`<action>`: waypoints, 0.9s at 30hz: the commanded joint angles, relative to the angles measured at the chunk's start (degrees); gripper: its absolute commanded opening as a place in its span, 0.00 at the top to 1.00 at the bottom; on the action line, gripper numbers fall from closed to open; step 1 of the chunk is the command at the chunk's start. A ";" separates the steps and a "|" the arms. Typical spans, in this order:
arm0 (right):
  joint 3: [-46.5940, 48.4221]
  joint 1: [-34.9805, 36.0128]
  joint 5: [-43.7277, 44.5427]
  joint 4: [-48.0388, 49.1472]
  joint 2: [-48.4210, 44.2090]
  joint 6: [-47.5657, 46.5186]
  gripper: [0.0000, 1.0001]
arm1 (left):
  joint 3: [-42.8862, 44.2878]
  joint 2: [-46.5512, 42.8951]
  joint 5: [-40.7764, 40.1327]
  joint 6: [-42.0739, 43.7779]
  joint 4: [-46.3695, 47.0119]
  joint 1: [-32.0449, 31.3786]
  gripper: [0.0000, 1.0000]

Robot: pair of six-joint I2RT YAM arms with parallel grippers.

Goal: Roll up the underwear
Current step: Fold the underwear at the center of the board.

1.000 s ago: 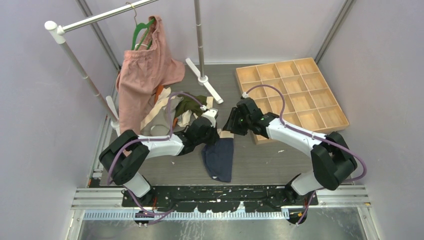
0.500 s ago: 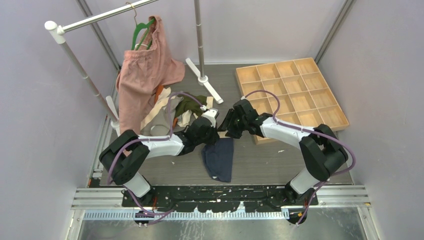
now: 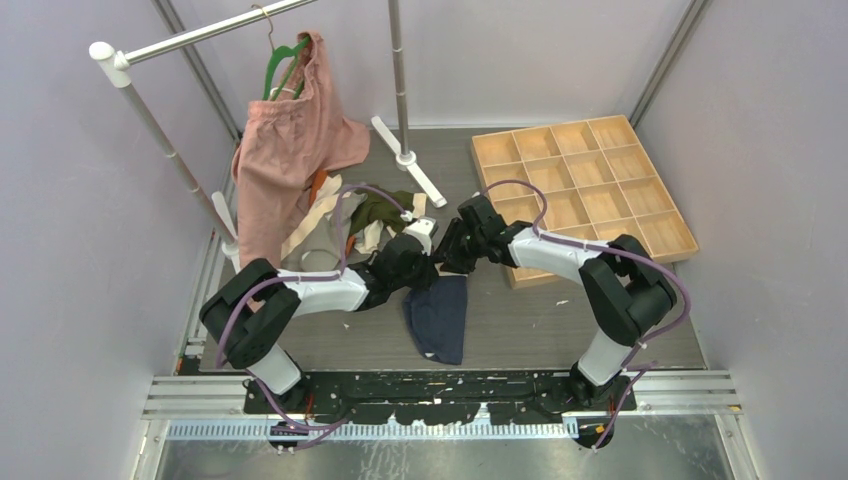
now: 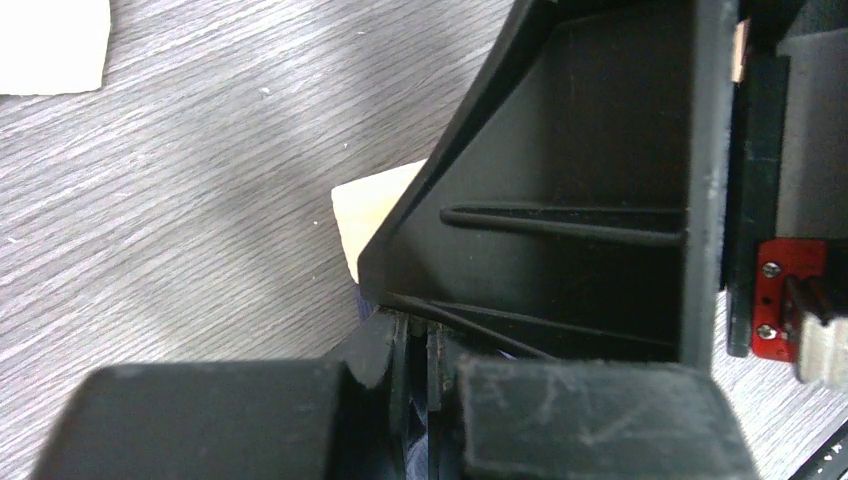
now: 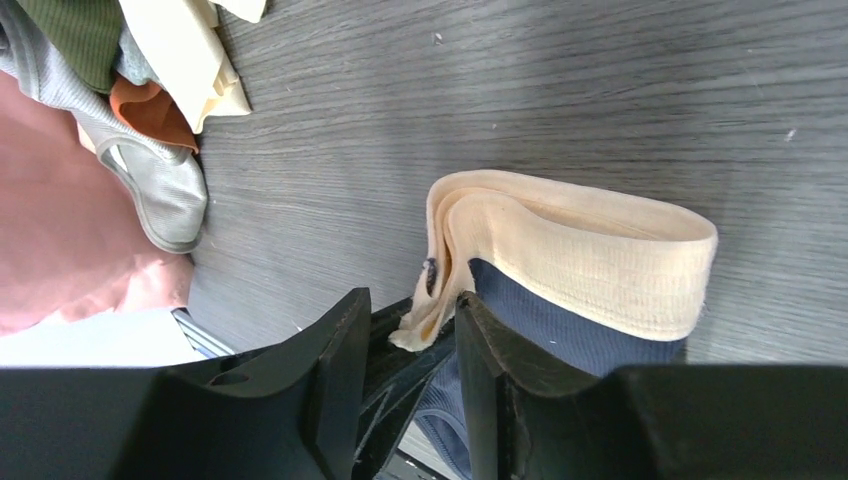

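Observation:
Navy underwear (image 3: 438,318) with a cream waistband (image 5: 590,250) lies flat on the dark table, its waistband end folded over. My left gripper (image 3: 424,268) is at that end, shut on the navy fabric; a sliver of blue shows between its pads (image 4: 420,335). My right gripper (image 3: 448,260) is pressed right up against it, hiding the waistband from above. In the right wrist view my right gripper (image 5: 410,305) stands open, straddling the waistband's left corner and the tip of the left gripper's finger. One right finger (image 4: 600,200) fills much of the left wrist view.
A heap of more underwear (image 3: 370,215), olive, grey, orange and cream, lies behind the left arm. A large pink garment (image 3: 285,160) hangs on a green hanger from the rack. A wooden compartment tray (image 3: 585,190) sits at the back right, near the right forearm.
My right gripper has moved left across the table to the waistband end, now touching the left gripper and covering the cream band. The left arm and the underwear have stayed put.

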 commanded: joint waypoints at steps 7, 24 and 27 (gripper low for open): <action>3.45 -0.14 -0.93 0.75 1.99 -1.31 0.67 | 1.50 0.07 -0.11 1.24 2.03 -0.22 0.99; 2.83 -0.23 0.57 0.67 0.68 -2.21 0.99 | -0.82 -7.75 -2.42 2.03 -2.40 -0.22 0.43; 2.92 -0.17 0.73 0.41 0.48 -2.46 0.99 | -3.29 -11.55 -5.34 0.90 -5.84 -0.22 0.34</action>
